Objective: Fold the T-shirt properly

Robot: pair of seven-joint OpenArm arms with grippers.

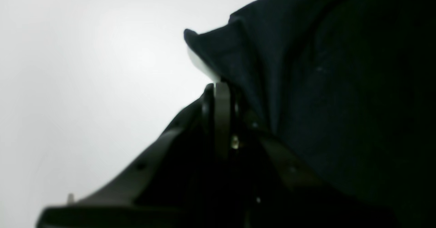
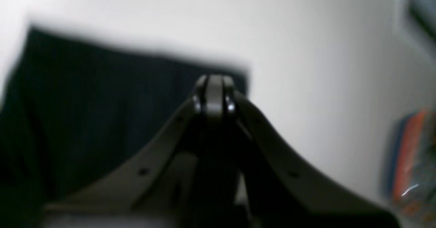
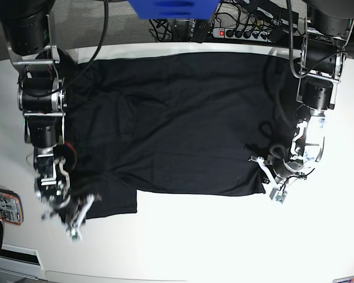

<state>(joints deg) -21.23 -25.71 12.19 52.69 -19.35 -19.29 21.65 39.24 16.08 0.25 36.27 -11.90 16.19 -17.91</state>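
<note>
Closest to my left wrist camera is the left gripper [image 1: 223, 85], its dark fingers pressed together and pinching a raised fold of the plain black short-sleeved T-shirt of soft thin fabric [image 1: 323, 85]. The cloth rises in a small peak just above the fingertips and fills the right side of that view, with the white table surface [image 1: 85, 67] pale behind it.

On my right wrist camera the right gripper [image 2: 214, 85] also has its fingers brought tight together. Its tips sit at the edge of the dark cloth [image 2: 102, 102], but the view is too blurred for me to tell whether any fabric is caught between them. A blurred orange and blue object [image 2: 408, 153] lies at the far right of that view.

From the base camera I see the T-shirt [image 3: 183, 118] spread flat across the middle of the white table [image 3: 194, 242], reaching from near one arm to the other. The left gripper [image 3: 275, 177] sits at the shirt's lower corner on that view's right. The right gripper [image 3: 71, 215] is at the lower corner on that view's left, beside a small flap of shirt. A small orange-edged device [image 3: 3, 205] lies near the table's left edge, apart from the shirt.
</note>
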